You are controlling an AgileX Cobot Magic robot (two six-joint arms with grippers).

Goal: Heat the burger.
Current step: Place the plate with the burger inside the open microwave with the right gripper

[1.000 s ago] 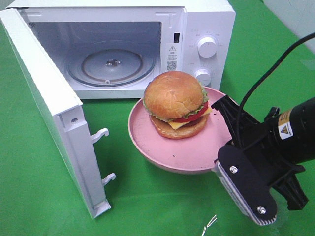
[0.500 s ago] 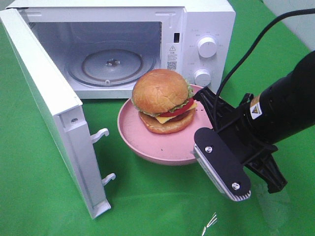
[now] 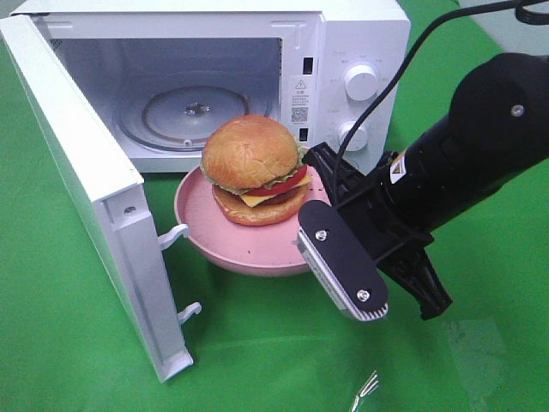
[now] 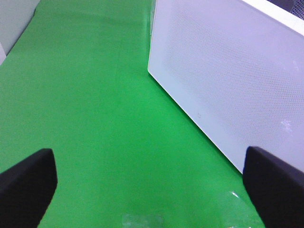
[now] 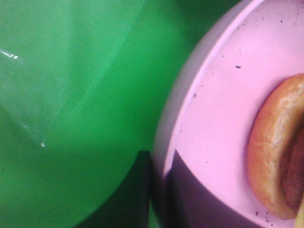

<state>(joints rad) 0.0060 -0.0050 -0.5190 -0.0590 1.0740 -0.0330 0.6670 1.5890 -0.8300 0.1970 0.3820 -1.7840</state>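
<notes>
Burger's [image 3: 255, 167] round pink plate [image 3: 249, 246] moved left; right jaws pinch rim; left jaws wide.

— A home kitchen?
— More a robotics lab: a desk under bright green cloth [image 3: 69, 343], a white box-shaped microwave oven [image 3: 360, 34] standing on it, and a black cabled robot arm [image 3: 480, 146] working above.

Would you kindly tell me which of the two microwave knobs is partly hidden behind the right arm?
The lower knob: the right arm and its lead cut across it, while the upper knob is in full view.
</notes>
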